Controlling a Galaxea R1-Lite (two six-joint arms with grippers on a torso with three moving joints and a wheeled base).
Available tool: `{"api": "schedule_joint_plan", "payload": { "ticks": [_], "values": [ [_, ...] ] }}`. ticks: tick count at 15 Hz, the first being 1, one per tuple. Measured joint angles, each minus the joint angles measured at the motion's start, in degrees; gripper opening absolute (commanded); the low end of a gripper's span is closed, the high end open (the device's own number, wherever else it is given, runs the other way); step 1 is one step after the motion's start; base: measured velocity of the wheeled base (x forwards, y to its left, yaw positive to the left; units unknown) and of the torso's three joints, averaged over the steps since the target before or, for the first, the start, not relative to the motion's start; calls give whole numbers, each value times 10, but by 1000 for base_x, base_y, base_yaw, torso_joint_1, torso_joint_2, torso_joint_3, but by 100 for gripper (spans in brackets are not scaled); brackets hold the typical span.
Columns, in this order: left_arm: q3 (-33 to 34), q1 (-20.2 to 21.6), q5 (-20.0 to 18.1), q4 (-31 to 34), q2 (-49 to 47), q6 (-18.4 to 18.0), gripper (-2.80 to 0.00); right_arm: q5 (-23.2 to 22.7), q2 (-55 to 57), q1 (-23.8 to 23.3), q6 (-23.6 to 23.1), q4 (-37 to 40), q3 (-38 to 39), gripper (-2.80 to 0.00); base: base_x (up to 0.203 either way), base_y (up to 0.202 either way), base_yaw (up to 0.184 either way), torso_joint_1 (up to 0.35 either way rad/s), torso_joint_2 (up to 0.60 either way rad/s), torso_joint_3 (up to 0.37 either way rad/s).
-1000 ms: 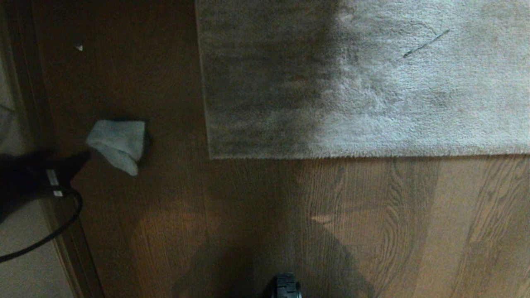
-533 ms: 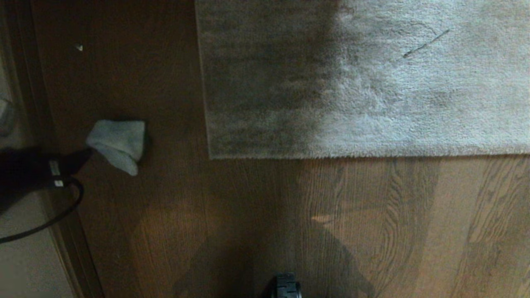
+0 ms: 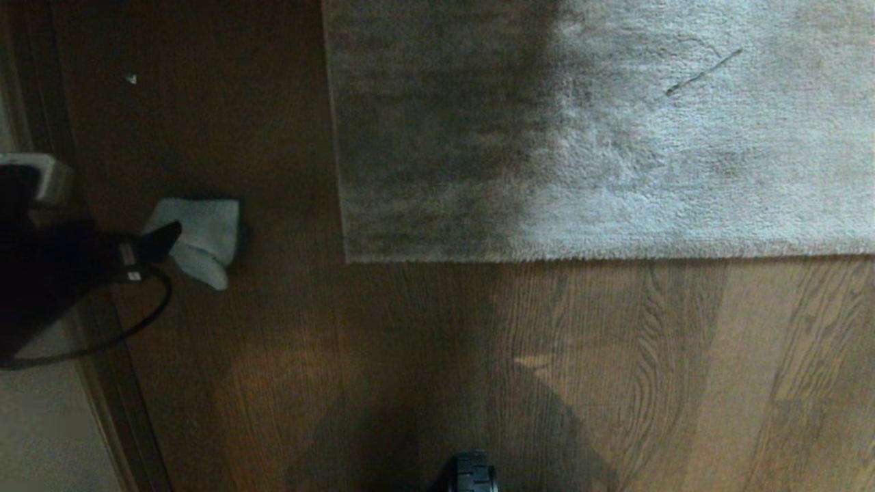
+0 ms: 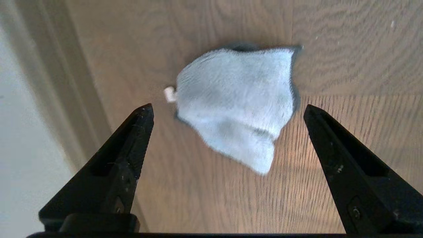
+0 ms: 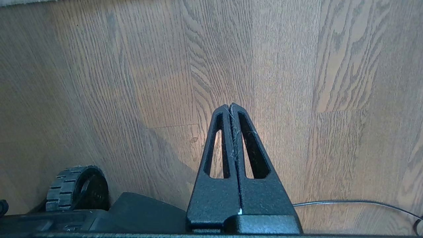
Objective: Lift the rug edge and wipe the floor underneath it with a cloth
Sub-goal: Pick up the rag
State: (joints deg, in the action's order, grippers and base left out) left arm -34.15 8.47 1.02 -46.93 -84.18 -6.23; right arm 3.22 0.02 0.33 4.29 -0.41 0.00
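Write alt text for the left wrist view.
The left gripper, jaws wide open, hangs above a crumpled pale cloth lying on the brown wood floor. A pale strip runs along one side of the floor.

Head cam looks down; left wrist cam shares cloth.

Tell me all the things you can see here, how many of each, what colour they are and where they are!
rug: one, light grey-beige, lying flat on the floor ahead, its near edge straight.
cloth: one, pale grey-white, crumpled on the floor left of the rug, apart from it.
floor: brown wood planks, under everything.
white speck: one, on the floor beyond the cloth.
thin dark line: one, on the rug's far right part; cannot tell what it is.
wheel: one, black, on the robot's base.
left gripper: one, black, jaws wide open just over the cloth, not touching it.
right gripper: one, black, shut, empty, above bare floor.
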Motion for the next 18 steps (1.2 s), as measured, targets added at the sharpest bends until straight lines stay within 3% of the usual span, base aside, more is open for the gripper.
{"api": "schedule_joint_plan", "payload": {
  "ticks": [4,14,18],
  "values": [
    [-1,-6,0,-85,-56,2,0,0,0,0,0,0,0,-280,0,0,0,0,0,0],
    [-6,-17,-1,-185,-161,3,0,0,0,0,0,0,0,-280,0,0,0,0,0,0],
    [-10,-27,-1,-195,-190,2,0,0,0,0,0,0,0,-280,0,0,0,0,0,0]
  ]
}}
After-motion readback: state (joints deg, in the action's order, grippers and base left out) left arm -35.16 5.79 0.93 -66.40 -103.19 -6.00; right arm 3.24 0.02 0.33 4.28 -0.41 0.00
